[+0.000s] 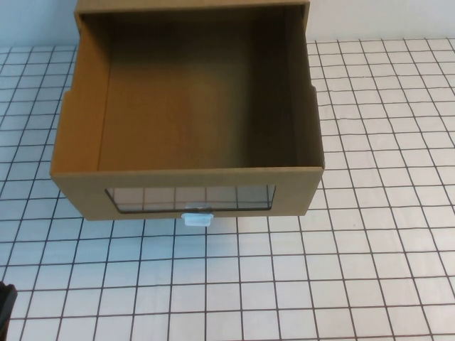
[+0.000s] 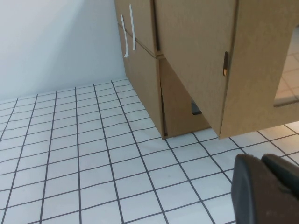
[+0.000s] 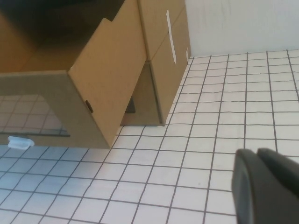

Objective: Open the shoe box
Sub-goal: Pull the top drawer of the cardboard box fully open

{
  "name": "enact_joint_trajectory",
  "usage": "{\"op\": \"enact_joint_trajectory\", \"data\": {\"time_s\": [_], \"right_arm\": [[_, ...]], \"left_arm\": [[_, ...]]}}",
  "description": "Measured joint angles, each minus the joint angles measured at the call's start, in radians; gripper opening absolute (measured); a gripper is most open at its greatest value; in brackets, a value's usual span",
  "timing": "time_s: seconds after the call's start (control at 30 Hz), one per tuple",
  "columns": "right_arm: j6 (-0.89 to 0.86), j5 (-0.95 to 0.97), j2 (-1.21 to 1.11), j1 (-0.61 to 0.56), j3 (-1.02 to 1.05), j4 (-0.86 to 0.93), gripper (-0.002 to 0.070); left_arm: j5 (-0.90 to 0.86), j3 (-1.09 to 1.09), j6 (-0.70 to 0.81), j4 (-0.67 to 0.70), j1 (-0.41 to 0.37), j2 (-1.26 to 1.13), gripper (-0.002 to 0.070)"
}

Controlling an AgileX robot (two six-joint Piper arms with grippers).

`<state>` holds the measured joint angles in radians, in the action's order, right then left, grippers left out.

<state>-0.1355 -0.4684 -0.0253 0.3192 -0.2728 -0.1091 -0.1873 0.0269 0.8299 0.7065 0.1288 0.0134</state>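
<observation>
1. The shoe box [image 1: 192, 177] stands at the worktop's [image 1: 370, 270] far edge. Its drawer is drawn out toward the near edge and the inside is bare, so the opening looks done.
2. The remaining care, I judge, is to keep both arms clear of the pale handle [image 1: 197, 219].
3. The left gripper [image 2: 262, 163], at the near left corner, seems clenched, though only its tips show. The box is well apart from it.
4. The right gripper [image 3: 259, 157] is clenched on nothing, off the box's right side and well apart.

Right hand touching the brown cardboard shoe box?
Apart. Right wrist view: white gridded table shows between right hand and shoe box. Left hand near-left, also clear.
</observation>
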Motion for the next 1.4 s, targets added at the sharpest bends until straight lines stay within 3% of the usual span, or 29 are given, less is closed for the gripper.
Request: {"op": "enact_joint_trajectory", "data": {"time_s": [0.2,0.5,0.87,1.4], "right_arm": [[0.000,0.022,0.000,-0.025,0.020,0.069,-0.0013],[0.000,0.253,0.033,-0.272,0.272,0.078,-0.0013],[0.000,0.111,0.033,-0.278,0.296,0.083,-0.0013],[0.000,0.104,0.033,-0.278,0.296,0.083,-0.0013]], "left_arm": [[0.000,0.000,0.000,0.001,0.000,0.000,-0.0002],[-0.002,0.000,0.000,0.004,0.000,0.000,-0.0002],[-0.002,0.000,0.000,0.005,0.000,0.000,-0.0002],[-0.002,0.000,0.000,0.007,0.000,0.000,-0.0002]]}}
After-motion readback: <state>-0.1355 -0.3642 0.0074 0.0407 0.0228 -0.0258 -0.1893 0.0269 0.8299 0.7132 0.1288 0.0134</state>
